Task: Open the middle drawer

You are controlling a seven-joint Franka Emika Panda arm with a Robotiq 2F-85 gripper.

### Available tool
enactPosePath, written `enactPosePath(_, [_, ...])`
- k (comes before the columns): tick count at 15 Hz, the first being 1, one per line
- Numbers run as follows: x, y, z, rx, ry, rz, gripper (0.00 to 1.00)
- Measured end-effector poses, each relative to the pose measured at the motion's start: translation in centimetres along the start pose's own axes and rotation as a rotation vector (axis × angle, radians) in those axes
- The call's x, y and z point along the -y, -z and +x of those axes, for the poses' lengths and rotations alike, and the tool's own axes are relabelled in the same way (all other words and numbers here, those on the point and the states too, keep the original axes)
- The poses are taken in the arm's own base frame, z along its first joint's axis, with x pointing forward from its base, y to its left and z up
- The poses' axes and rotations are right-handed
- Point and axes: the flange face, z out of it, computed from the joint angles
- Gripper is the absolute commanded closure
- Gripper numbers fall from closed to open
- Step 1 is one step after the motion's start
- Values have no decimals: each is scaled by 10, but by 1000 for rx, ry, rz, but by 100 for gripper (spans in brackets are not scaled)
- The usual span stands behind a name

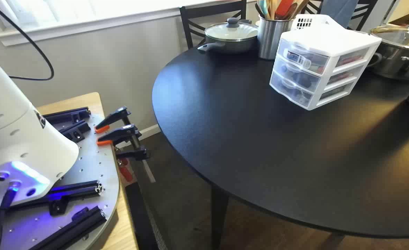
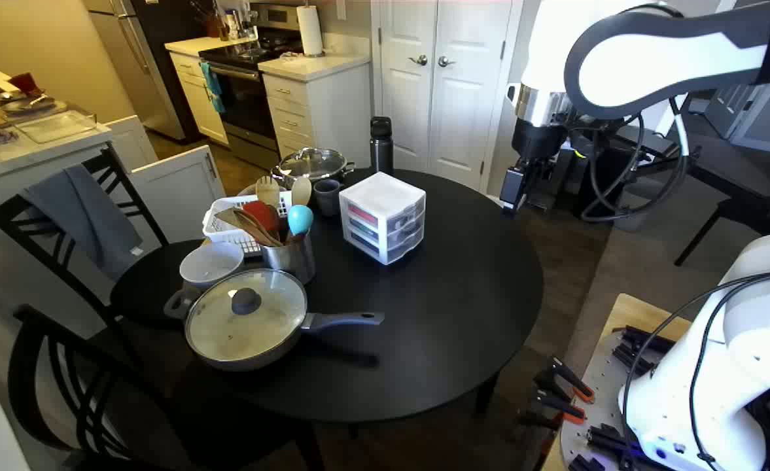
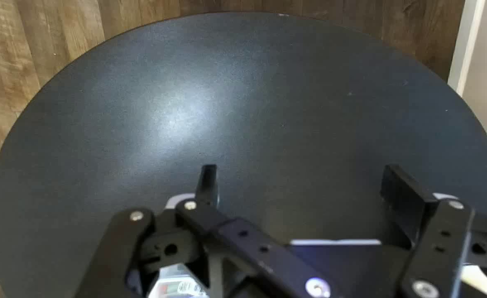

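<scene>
A small white-framed unit [image 1: 333, 41] with three translucent drawers stands on the black table. It shows in both exterior views. The middle drawer [image 1: 299, 74] is flush with its frame, and dark items show dimly through it. Its front also shows in an exterior view [image 2: 405, 234]. The top drawer [image 1: 303, 58] and bottom drawer [image 1: 291, 91] look shut too. My gripper [image 3: 300, 178] is open and empty above the table. In an exterior view the gripper [image 2: 511, 204] hangs apart from the unit. In the wrist view only a sliver of the unit [image 3: 177, 286] shows behind the finger links; the middle drawer is hidden there.
A lidded pan [image 2: 247, 314], a steel utensil holder [image 2: 292, 258], a white basket [image 2: 218, 219], a lidded pot [image 2: 313, 163] and a dark bottle [image 2: 381, 145] stand around the unit on the round black table [image 1: 225, 139]. Chairs stand beside the table.
</scene>
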Motion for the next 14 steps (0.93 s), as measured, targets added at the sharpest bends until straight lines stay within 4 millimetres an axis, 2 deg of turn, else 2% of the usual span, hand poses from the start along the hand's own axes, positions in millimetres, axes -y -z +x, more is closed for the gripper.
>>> enactPosePath(8, [-1,1,1,-9,0,-11,0])
enactPosePath(10, [-11,4,13,-89,-31,-87,0])
enactPosePath(12, [-21,3,34,-184,-57,-163,0])
enactPosePath(14, [-21,0,52,-269,-72,-235,0])
